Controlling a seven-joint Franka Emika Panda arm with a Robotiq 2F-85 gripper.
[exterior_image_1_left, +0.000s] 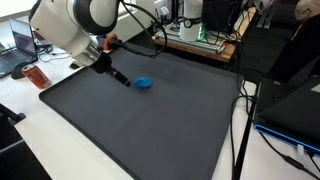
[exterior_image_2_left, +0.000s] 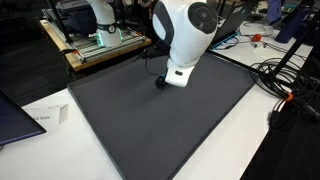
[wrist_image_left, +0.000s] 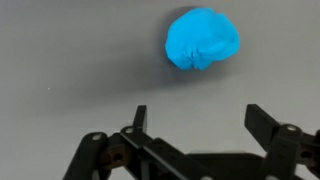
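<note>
Dark grey mat (exterior_image_1_left: 150, 130) covers the bench in both exterior views; cables (exterior_image_2_left: 285, 75) and lab equipment sit beyond its edges, well apart from the working area.

Gripper (wrist_image_left: 197, 115) state: jaws spread wide, nothing between them, no contact with any object; both fingertips show in the wrist view, low over bare mat.

Nearest object: a blue lump (wrist_image_left: 203, 40), soft-looking and crumpled, resting on the mat with nothing else near it.

Governing relation: in the wrist view the blue lump lies directly ahead of the fingertips, near but apart; it sits close to the centre line of the opening, offset slightly toward the right of that picture.

Outline: roughly round, a little wider than deep; no marked long axis; its greater width runs about parallel to the line between the fingertips.

In an exterior view the gripper (exterior_image_1_left: 120, 78) slants down toward the blue lump (exterior_image_1_left: 143, 84), just beside it; in an exterior view the arm (exterior_image_2_left: 180, 40) stands in front of the blue lump and hides it.
</note>
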